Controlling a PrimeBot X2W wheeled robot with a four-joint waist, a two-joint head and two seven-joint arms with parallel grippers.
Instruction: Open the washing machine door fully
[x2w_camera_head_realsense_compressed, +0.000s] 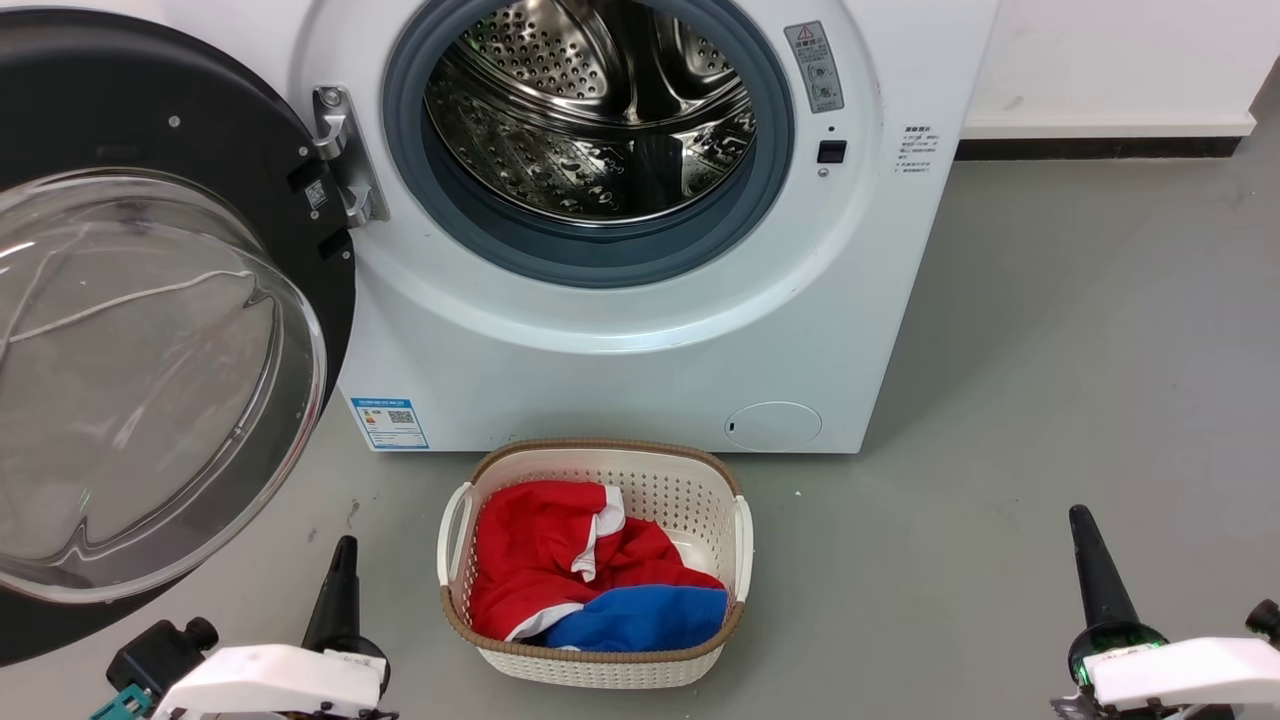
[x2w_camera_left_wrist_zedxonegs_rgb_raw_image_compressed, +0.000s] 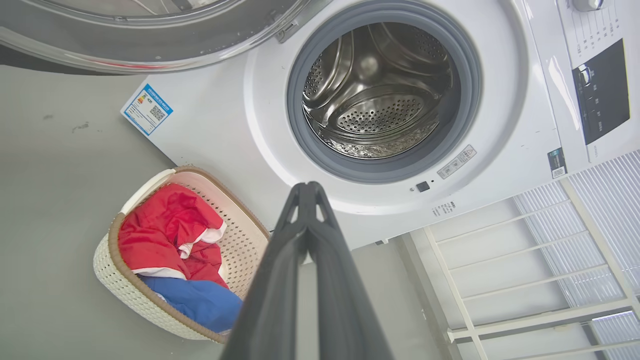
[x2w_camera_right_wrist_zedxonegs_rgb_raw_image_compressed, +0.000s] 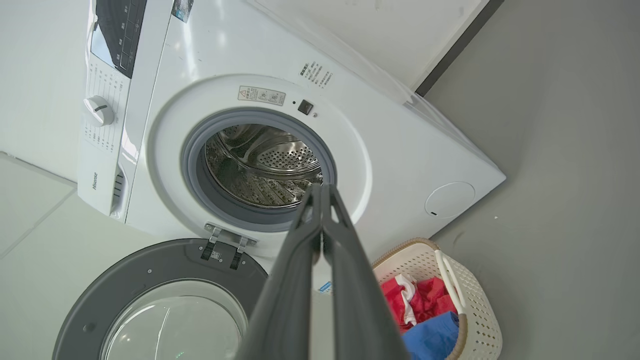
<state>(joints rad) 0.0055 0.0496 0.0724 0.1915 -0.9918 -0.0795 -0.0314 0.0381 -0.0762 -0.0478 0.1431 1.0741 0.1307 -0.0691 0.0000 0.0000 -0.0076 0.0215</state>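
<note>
Door-opening looks all but finished: the washing machine door (x2w_camera_head_realsense_compressed: 150, 380) stands wide on its metal hinge (x2w_camera_head_realsense_compressed: 345, 155), off to the left of the washing machine (x2w_camera_head_realsense_compressed: 620, 340), its inner face and clear glass bowl turned toward the head camera. The steel drum (x2w_camera_head_realsense_compressed: 590, 110) is fully exposed.

Both arms hang low. The left gripper (x2w_camera_head_realsense_compressed: 343, 560) sits near the door's lower rim, the right gripper (x2w_camera_head_realsense_compressed: 1085, 530) far off over bare floor. Each has its fingers pressed together with nothing between them (the wrist views make this plain).

I judge the step in hand to be a last check, or a last nudge. Whether the hinge has travel left, I cannot tell. If it does, the next move calls for the left gripper to press the black rim outward rather than the slick glass.

The head view shows the laundry basket (x2w_camera_head_realsense_compressed: 600, 445) of red and blue clothes (x2w_camera_head_realsense_compressed: 560, 560) just before the machine, but cuts off the machine's top. The left wrist view adds the dark control panel (x2w_camera_left_wrist_zedxonegs_rgb_raw_image_compressed: 600, 90). The right wrist view adds the dial (x2w_camera_right_wrist_zedxonegs_rgb_raw_image_compressed: 99, 110) and the door standing out at an angle from the machine's front.
</note>
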